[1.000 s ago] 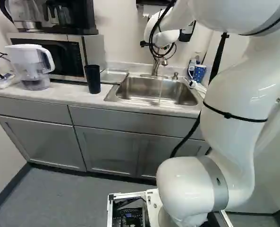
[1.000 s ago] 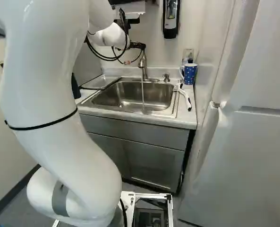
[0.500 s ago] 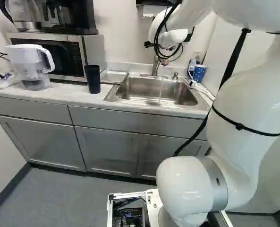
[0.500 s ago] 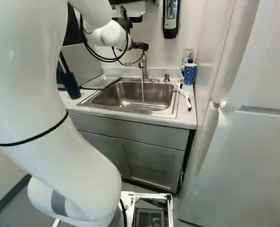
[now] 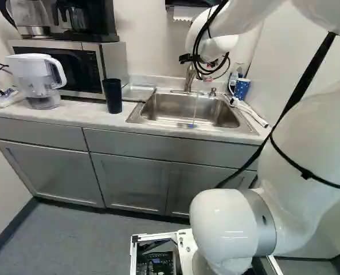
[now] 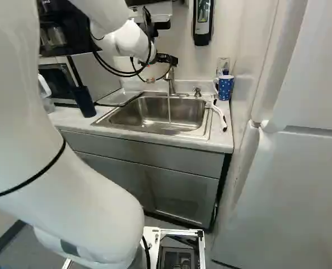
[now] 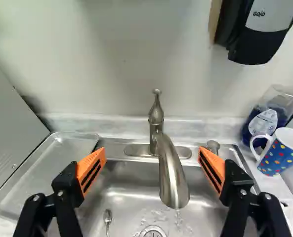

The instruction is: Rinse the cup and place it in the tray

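Upper middle of right base view: faucet (image 6: 171,81) running, end effector (image 7: 152,155) released. Likely cup-fetching step; next, grasp dotted mug (image 6: 225,88).

The white arm (image 6: 87,207) is filling the left of the frame and reaching toward the upper middle, where the black pincer (image 6: 168,59) is hanging close by the faucet (image 6: 170,80). Below, a thin stream of water (image 6: 169,109) is falling into the metal sink (image 6: 131,116). A shallow tray (image 6: 118,97) is lying at the sink's left, and a dark cup (image 6: 84,102) is standing farther left on the tabletop (image 6: 70,119). Right of the sink, a dotted blue mug (image 6: 225,88) is standing upright behind a white-handled brush (image 6: 220,116). A wall dispenser (image 6: 202,21) is hanging at top right of centre.
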You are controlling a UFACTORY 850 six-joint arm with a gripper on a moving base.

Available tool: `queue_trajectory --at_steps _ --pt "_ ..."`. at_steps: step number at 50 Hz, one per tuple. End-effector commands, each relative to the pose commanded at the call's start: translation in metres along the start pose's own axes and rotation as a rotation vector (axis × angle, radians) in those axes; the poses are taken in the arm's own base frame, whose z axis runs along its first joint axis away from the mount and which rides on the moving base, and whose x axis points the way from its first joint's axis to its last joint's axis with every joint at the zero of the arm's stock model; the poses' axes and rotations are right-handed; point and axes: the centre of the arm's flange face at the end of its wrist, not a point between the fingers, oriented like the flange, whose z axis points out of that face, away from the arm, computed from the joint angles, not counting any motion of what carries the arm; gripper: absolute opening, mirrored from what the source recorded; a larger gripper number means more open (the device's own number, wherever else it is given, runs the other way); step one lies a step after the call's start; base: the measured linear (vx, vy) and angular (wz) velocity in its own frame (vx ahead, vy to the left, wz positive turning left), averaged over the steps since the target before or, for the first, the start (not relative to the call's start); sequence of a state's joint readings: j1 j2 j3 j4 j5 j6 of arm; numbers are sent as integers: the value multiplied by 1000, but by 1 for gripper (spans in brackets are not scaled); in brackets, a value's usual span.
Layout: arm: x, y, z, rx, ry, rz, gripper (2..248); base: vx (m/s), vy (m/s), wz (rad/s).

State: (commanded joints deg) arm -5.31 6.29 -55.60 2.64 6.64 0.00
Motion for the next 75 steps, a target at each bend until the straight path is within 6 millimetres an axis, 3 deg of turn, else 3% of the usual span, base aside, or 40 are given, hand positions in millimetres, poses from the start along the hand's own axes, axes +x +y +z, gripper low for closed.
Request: queue_trajectory --at_steps 28,75 --pt "-36 11 -45 -21 -171 11 247 0 0 0" --pt "-63 11 -55 -19 -478 14 247 0 0 0"
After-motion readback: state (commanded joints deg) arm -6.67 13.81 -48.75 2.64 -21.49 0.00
